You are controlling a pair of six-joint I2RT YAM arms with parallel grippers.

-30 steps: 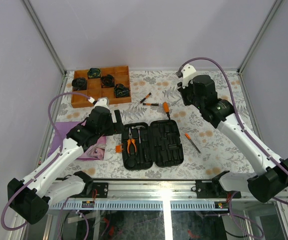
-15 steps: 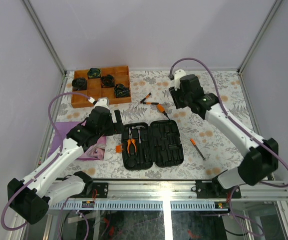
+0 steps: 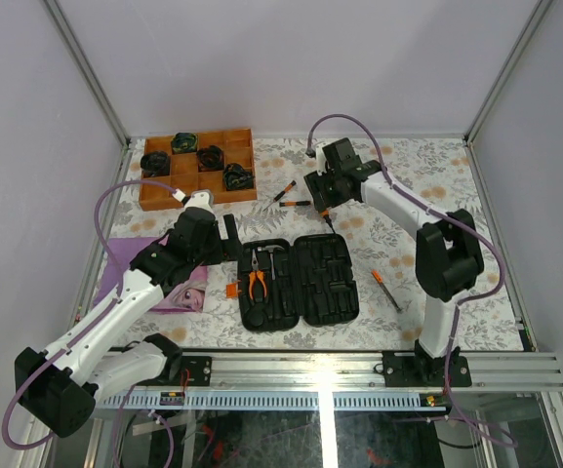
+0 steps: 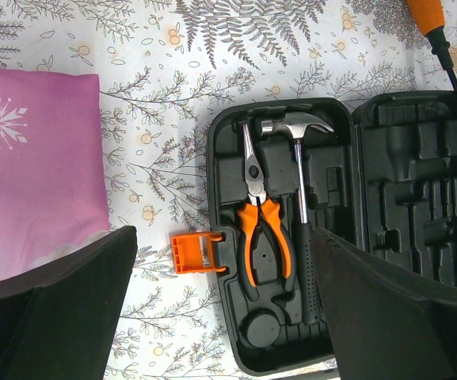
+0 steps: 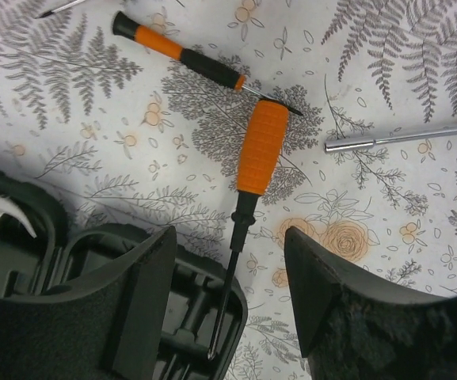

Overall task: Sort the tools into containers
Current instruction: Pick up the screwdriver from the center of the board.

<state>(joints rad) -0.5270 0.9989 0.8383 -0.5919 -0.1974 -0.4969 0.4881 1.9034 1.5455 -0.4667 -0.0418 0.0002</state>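
Your right gripper (image 5: 228, 249) hangs with its jaws spread and empty, poised above the orange-handled screwdriver (image 5: 261, 146). That screwdriver lies on the patterned cloth (image 5: 386, 47), its shaft reaching over the rim of the open black case (image 5: 93, 261). A slimmer black-and-orange screwdriver (image 5: 177, 51) lies just beyond the handle, its tip about touching it. Pliers (image 4: 264, 229) and hammer (image 4: 299, 182) sit in their slots, under your left gripper (image 4: 224, 237), also spread and empty. You're at the pick: lower, centre on the orange handle, and close without nudging the slim one.
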